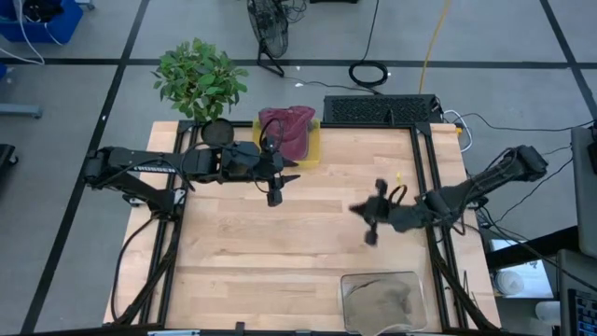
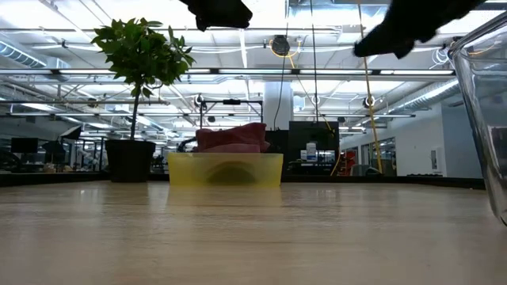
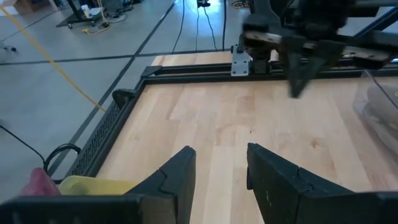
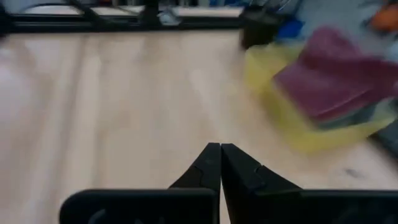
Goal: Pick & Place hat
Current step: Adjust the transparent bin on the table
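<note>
A maroon hat [image 1: 287, 129] lies in a yellow bin [image 1: 315, 142] at the table's far edge and rises above its rim; the low view shows the hat [image 2: 231, 136] and bin [image 2: 226, 170] too. My left gripper [image 1: 276, 189] hangs open above the wood just near of the bin, fingers apart in the left wrist view [image 3: 221, 152]. My right gripper [image 1: 367, 224] hovers shut over the table's right middle [image 4: 220, 147]; its wrist view looks toward the hat [image 4: 336, 74]. Neither gripper touches anything.
A clear container [image 1: 350, 301] holding a tan hat [image 1: 381, 299] stands at the near edge, right of centre; its wall [image 2: 483, 119] fills the low view's right side. A potted plant [image 1: 199, 79] stands at the far left corner. Bare wood lies between the grippers.
</note>
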